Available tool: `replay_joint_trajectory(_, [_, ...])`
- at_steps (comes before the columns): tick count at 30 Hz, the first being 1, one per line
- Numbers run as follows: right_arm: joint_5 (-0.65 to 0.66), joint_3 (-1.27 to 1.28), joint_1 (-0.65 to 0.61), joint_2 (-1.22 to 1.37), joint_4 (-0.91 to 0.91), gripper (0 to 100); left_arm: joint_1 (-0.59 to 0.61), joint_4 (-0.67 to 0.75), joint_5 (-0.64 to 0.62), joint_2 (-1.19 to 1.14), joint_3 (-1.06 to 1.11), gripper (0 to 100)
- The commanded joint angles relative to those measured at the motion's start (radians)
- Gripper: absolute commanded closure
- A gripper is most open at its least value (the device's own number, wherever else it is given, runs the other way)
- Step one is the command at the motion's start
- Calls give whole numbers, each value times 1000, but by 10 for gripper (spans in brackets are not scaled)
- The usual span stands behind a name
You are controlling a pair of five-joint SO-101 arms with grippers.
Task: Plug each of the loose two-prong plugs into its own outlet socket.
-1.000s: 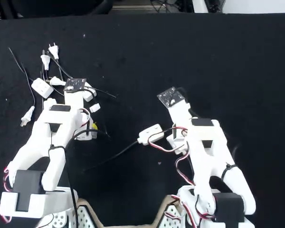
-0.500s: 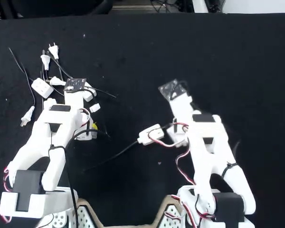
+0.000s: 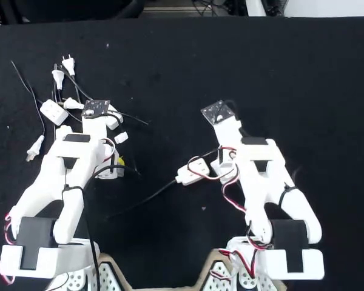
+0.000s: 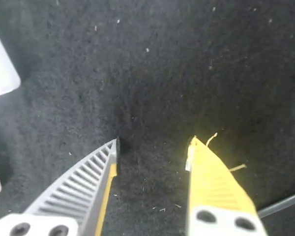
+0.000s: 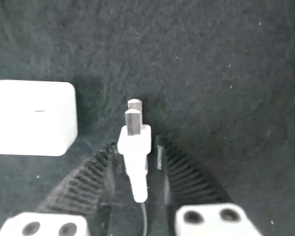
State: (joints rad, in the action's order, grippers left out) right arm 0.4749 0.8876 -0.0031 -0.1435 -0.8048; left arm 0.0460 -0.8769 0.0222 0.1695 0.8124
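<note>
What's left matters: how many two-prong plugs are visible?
4: rear plug, neighbouring plug far left; side plug beside the left arm; plug between the right gripper's fingers. Others may be hidden.

I look down on a table [image 3: 303,73] draped edge to edge in matte black cloth [image 4: 196,64]. Through the wrist cameras I see its coarse, felt-like nap, dotted with pale lint and a few stray fibres. Light falls evenly from above and the shadows are soft. Beyond the table's far edge I get a dim strip of room: a white panel [image 3: 330,7] at the right corner, a tangle of dark cables [image 3: 212,7] beside it, a brownish band [image 3: 170,10] near the middle, and dark rounded shapes [image 3: 73,8] toward the left that I cannot identify. A brown board rim [image 3: 161,288] shows at the near edge.
</note>
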Motion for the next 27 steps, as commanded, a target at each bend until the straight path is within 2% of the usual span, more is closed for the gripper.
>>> replay_joint_trajectory(1, [-5, -51, 23, -35, 12, 919, 8, -11, 8, 18, -24, 766])
replay_joint_trajectory(6, [-5, -48, 23, -82, 12, 975, 8, -8, 8, 18, -24, 766])
replay_joint_trajectory(12, [-6, -36, 17, -85, 11, 935, 8, -8, 8, 18, -24, 766])
replay_joint_trajectory(15, [-12, -30, 20, -94, 8, 978, 8, -8, 8, 18, -24, 766])
replay_joint_trajectory(18, [-17, -64, 49, -160, -74, 986, 8, -8, 8, 18, -24, 766])
replay_joint_trajectory(21, [-106, -113, 57, -302, -203, 988, 8, -6, 8, 18, -24, 766])
replay_joint_trajectory(24, [-146, -105, -8, -466, -279, 988, 8, -5, 2, 18, -24, 766])
replay_joint_trajectory(27, [-149, -58, -147, -613, -304, 988, 8, -5, 0, 18, -24, 766])
